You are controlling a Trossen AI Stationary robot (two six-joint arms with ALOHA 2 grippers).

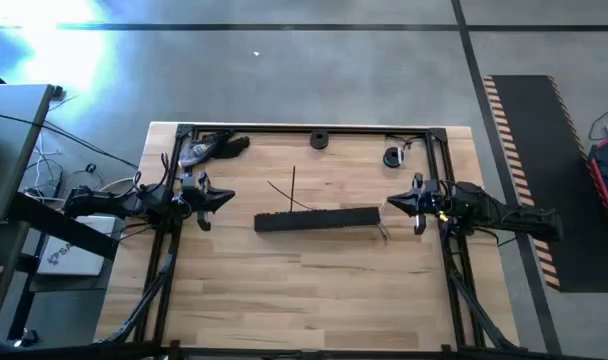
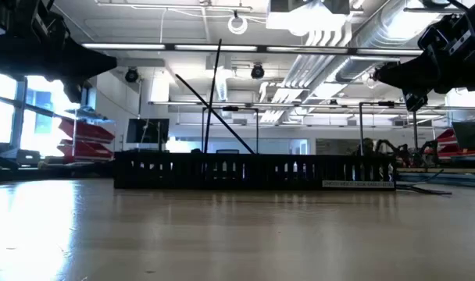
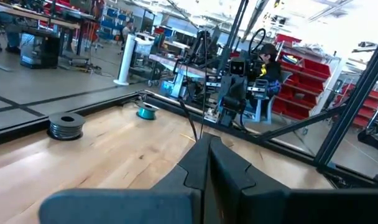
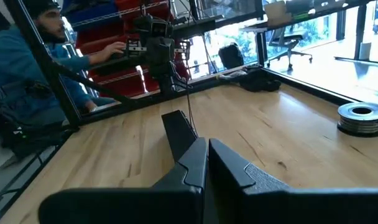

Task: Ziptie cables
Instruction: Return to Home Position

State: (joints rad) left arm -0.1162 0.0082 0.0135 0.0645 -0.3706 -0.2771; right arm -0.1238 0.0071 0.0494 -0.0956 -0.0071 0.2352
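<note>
My left fingers are pressed together, holding nothing, and my right fingers are together and empty too. Each pair hangs above the counter at its own side, facing the black duct that lies across the middle. The cables sit in that duct, with a few thin ends poking out of its top towards my left. To go home cleanly, I judge I should lift first, then draw back, keeping well off those loose ends so nothing snags or drags the duct.
</note>
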